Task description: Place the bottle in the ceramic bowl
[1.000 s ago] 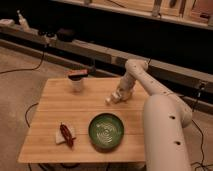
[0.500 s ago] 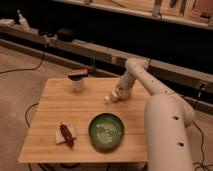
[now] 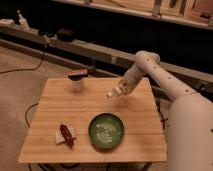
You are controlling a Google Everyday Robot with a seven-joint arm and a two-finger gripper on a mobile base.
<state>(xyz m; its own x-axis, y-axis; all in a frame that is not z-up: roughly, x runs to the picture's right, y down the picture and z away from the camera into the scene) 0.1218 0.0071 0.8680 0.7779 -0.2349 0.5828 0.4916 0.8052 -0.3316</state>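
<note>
The small pale bottle [image 3: 112, 93] with a white cap sticks out sideways from my gripper [image 3: 119, 90], which is shut on it and holds it a little above the back middle of the wooden table [image 3: 50, 105]. The dark green ceramic bowl [image 3: 106, 131] with a pale swirl inside sits near the table's front edge, below and slightly left of the bottle. The bowl holds nothing.
A white cup with a dark reddish lid [image 3: 77, 80] stands at the table's back left. A red chili pepper on a white napkin [image 3: 66, 134] lies at the front left. My arm [image 3: 165, 82] reaches in from the right. A dark rail with cables runs behind the table.
The gripper with the bottle has shifted slightly up and to the right. Nothing else has moved.
</note>
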